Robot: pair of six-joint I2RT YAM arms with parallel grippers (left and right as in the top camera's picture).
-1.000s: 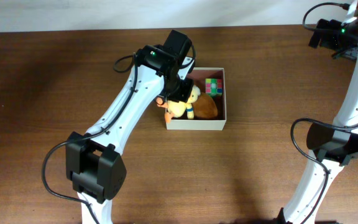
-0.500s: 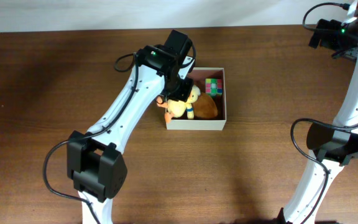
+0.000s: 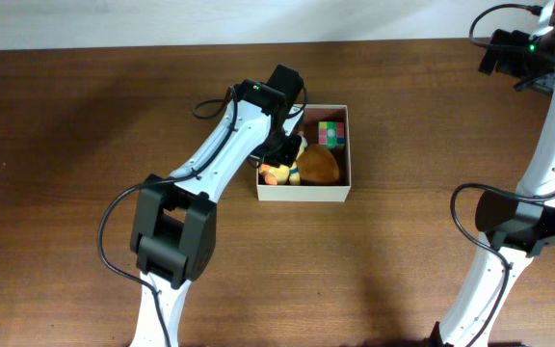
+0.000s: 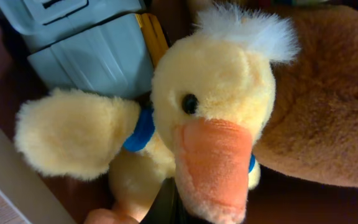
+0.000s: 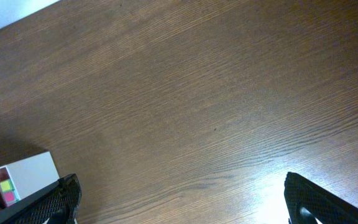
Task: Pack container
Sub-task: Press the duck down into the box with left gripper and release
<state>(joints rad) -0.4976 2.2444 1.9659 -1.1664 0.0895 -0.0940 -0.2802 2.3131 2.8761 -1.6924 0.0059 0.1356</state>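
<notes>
The container (image 3: 306,193), a shallow white box, sits at the table's middle. In it lie a yellow plush duck (image 3: 282,172), a brown plush toy (image 3: 323,167) and a colour cube (image 3: 330,133). My left gripper (image 3: 282,152) reaches down into the box's left side and is shut on the duck. The left wrist view shows the duck (image 4: 210,106) close up with its orange beak, the brown plush (image 4: 316,106) beside it, and one black finger (image 4: 166,208) against the duck's body. My right gripper (image 3: 506,55) is open and empty, high at the far right (image 5: 188,205).
A grey-blue boxy toy (image 4: 86,56) lies behind the duck. The box's left wall (image 4: 5,180) is close beside the duck. A corner of the container (image 5: 23,177) shows in the right wrist view over brown wood table (image 5: 197,93).
My left gripper has moved straight down, lowering the duck further into the box's left side. The right arm has not moved.
</notes>
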